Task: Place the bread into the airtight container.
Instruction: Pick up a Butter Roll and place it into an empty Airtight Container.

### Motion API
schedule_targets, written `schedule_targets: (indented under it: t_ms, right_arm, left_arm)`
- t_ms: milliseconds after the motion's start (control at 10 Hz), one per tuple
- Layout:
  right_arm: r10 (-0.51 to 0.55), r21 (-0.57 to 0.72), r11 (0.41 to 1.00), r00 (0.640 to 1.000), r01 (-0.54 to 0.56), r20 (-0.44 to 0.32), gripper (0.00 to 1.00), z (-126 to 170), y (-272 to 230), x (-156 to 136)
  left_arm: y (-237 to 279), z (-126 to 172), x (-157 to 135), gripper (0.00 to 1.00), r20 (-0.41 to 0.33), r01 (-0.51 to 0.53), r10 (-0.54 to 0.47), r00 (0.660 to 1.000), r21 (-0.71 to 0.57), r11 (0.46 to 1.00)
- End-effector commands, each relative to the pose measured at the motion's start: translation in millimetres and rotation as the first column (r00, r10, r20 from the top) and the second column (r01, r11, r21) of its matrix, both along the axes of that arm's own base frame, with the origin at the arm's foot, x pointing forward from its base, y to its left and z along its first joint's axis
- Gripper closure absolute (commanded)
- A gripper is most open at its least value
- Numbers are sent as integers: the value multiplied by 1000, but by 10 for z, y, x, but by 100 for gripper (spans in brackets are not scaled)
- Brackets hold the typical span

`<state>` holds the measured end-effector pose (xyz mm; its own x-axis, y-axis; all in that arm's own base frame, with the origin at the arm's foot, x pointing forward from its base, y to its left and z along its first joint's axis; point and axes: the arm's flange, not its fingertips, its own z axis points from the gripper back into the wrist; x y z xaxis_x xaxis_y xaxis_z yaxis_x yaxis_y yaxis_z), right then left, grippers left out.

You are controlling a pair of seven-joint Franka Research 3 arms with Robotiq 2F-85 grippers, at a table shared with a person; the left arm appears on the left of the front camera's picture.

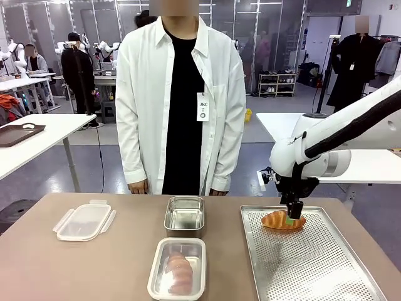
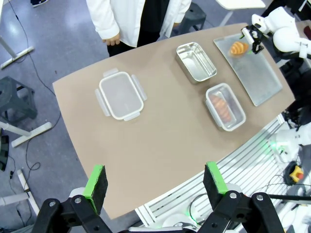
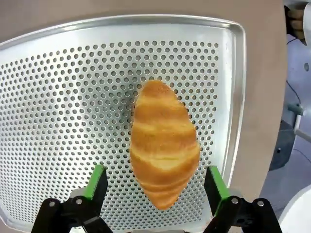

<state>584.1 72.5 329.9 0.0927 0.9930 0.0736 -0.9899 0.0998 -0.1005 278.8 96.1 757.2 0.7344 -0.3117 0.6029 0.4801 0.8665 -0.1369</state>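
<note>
Count: 2 croissants, 2 steel containers, 1 loose lid, 1 tray

Croissant (image 3: 163, 145) to move lies on the perforated tray (image 1: 313, 263), at its far end on the robot's right. The second croissant (image 1: 180, 271) is inside the near container (image 1: 156, 276), which has a clear lid on it

Right gripper (image 3: 156, 177) is down over the tray croissant with its jaws spread wide, green pads (image 3: 99, 177) either side of its near end with a gap on both sides, nothing gripped

Left gripper (image 2: 155, 182) hangs high above the table (image 1: 125, 263), released, nothing between its pads

Open container (image 1: 185, 219) sits mid-table, bare inside, just left of the tray and right behind the lidded one. The loose lid (image 1: 84, 221) lies well off to the left

A person stands at the far edge, one hand (image 1: 138, 187) hanging near it, apart from the open container
</note>
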Motion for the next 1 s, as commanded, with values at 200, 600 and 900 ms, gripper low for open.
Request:
schedule_targets:
  t_ms: [200, 600, 900]
  right_arm:
    - [-1, 13, 1000, 1000, 1, -4, 0, -167, -11, 158]
    - [-14, -7, 1000, 1000, 14, -9, 0, -295, -4, 242]
    - [-13, -22, 1000, 1000, 13, -9, 14, -353, 0, 251]
  left_arm:
    - [4, 21, -1, 0, 6, 12, -12, 1000, 6, 1000]
    - [4, 21, -1, 0, 6, 12, -12, 1000, 6, 1000]
    - [4, 21, -1, 0, 6, 12, -12, 1000, 6, 1000]
